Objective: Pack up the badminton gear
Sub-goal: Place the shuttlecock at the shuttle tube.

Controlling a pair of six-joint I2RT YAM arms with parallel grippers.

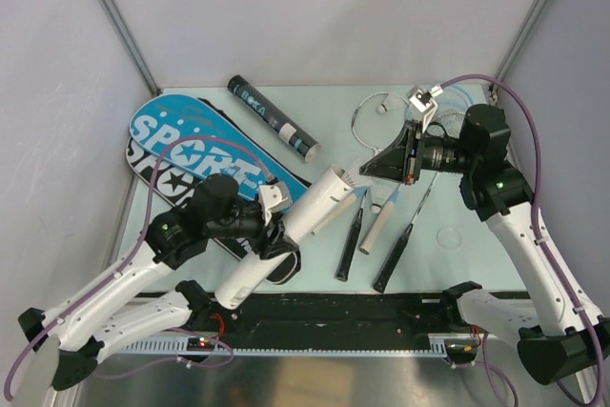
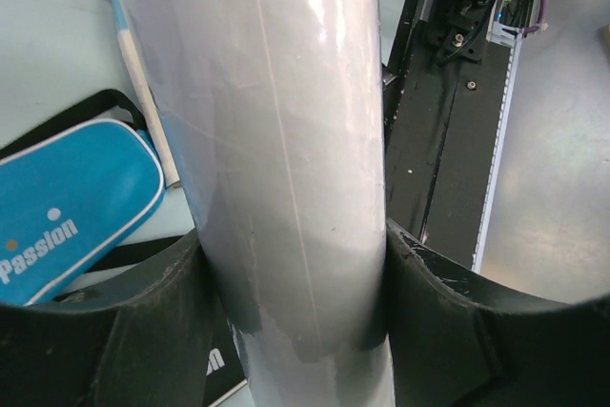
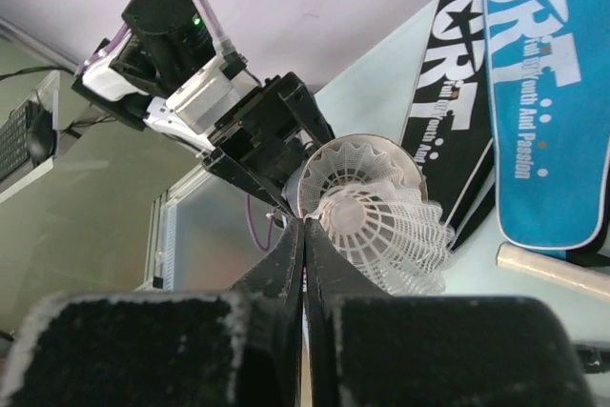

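My left gripper [image 1: 276, 226] [image 2: 291, 312] is shut on a white tube [image 1: 305, 216] [image 2: 286, 140], holding it tilted with its open mouth [image 3: 417, 167] raised toward the right arm. A shuttlecock shows inside that mouth. My right gripper [image 1: 368, 171] [image 3: 305, 224] is shut, pinching the skirt edge of a white mesh shuttlecock [image 1: 355, 176] [image 3: 396, 231] right at the mouth, cork toward the tube. A black tube [image 1: 272, 119] lies at the back. A blue SPORT bag [image 1: 205, 145] [image 3: 543, 92] lies on a black one [image 1: 143, 164] [image 3: 457, 92].
Three racket handles lie at the front centre: black [image 1: 349, 245], white [image 1: 378, 226] and black [image 1: 396, 259]. A thin racket frame [image 1: 367, 111] sits at the back right under the right arm. Grey walls close in the table on three sides.
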